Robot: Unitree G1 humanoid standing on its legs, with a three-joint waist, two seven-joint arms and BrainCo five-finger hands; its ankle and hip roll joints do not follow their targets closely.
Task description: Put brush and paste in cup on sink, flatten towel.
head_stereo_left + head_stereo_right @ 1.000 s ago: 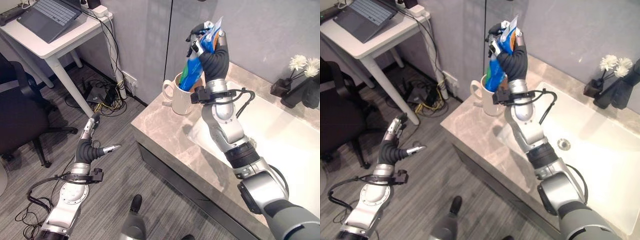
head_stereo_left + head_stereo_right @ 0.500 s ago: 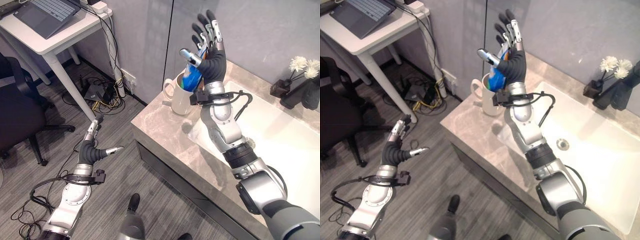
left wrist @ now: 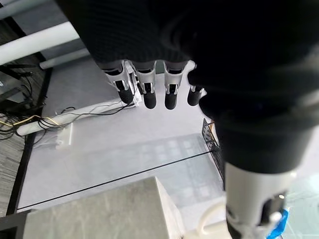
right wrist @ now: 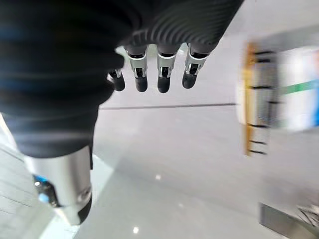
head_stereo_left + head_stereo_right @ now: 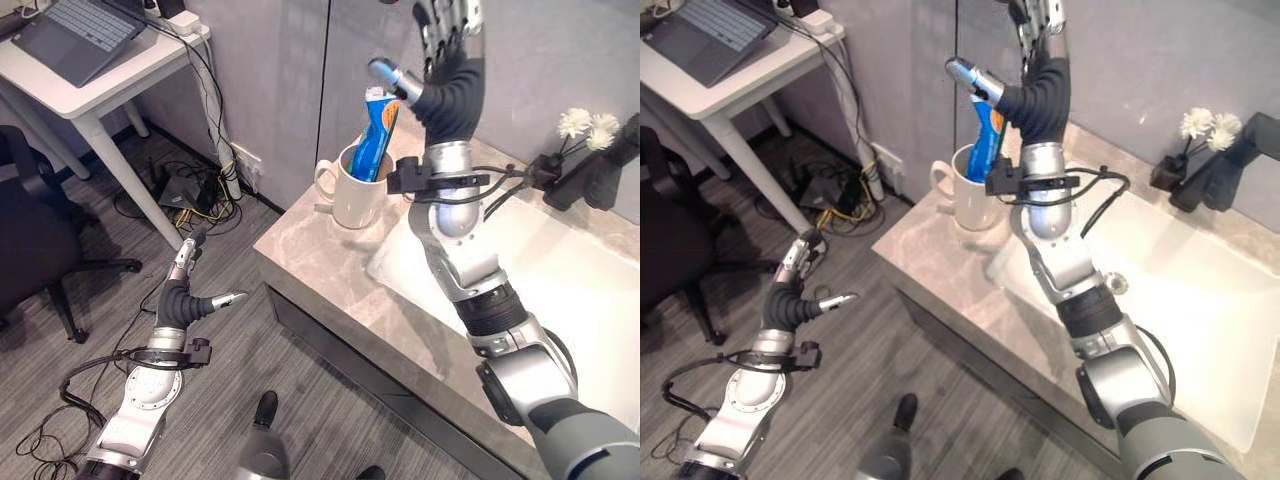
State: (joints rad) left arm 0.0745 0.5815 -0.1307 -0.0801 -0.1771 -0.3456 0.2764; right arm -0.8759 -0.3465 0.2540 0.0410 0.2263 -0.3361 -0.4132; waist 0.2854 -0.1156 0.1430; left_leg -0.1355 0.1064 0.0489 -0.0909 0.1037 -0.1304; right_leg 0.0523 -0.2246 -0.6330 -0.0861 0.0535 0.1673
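Observation:
A blue toothpaste tube stands upright in the white cup at the left end of the marble sink counter. My right hand is raised above and to the right of the cup, its fingers straight and spread, holding nothing. The tube's top leans just beside its thumb. My left hand hangs low over the floor, left of the counter, fingers relaxed and empty. In its wrist view the cup's handle and a bit of blue tube show past the thumb.
A white basin lies right of the cup. Dark holders with white flowers stand at the counter's back right. A white desk with a laptop, a black chair and a tangle of cables occupy the floor to the left.
My right hand has let go of the toothpaste tube and risen with fingers spread; the tube now stands in the cup. The view has shifted a little. The left hand has stayed put.

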